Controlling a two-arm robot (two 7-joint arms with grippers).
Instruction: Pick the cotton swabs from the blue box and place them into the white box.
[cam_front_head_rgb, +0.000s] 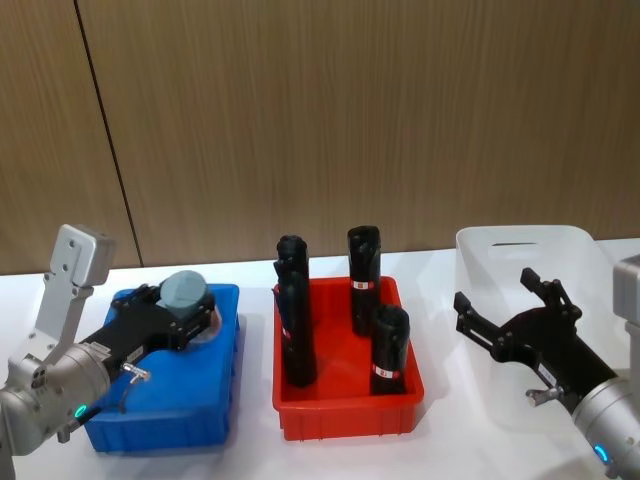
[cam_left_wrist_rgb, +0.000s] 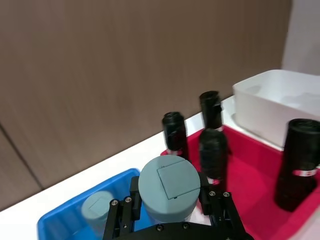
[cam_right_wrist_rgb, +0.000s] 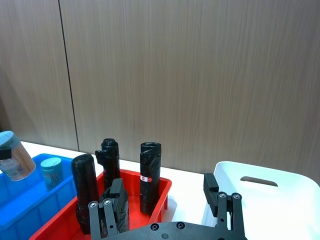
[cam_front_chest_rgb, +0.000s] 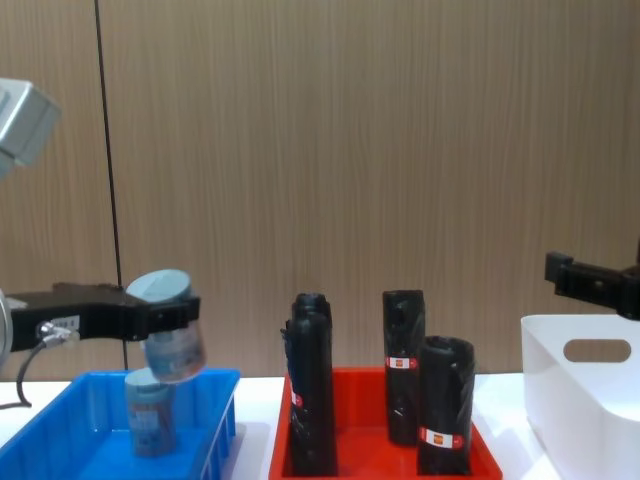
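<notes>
Cotton swabs (cam_right_wrist_rgb: 19, 165) fill a clear cylindrical jar (cam_front_chest_rgb: 175, 350) with a smooth grey-blue lid, tilted, clamped in the left gripper (cam_front_head_rgb: 183, 312) above the glossy blue box (cam_front_head_rgb: 160, 425); another jar (cam_front_chest_rgb: 150, 418) stands inside. The right gripper (cam_front_head_rgb: 493, 287) hangs spread above the rounded white box (cam_front_chest_rgb: 560, 400).

This looks like a robotics lab or test station. A plain white bench (cam_front_head_rgb: 257, 330) stands against a wall (cam_front_head_rgb: 350, 110) of brown wood-grain panels with a dark vertical seam (cam_front_head_rgb: 108, 130), and a grey-and-black left arm (cam_front_head_rgb: 50, 380) and right arm (cam_front_head_rgb: 610, 410) reach in over the bench's near edge. Three plastic bins are lined up in a tidy row from left to right: the blue box (cam_front_head_rgb: 160, 425) with jars of cotton swabs (cam_front_chest_rgb: 150, 425), a red tray (cam_front_head_rgb: 345, 410) of upright black rolls (cam_front_head_rgb: 364, 265), and the white box (cam_front_head_rgb: 480, 250).
</notes>
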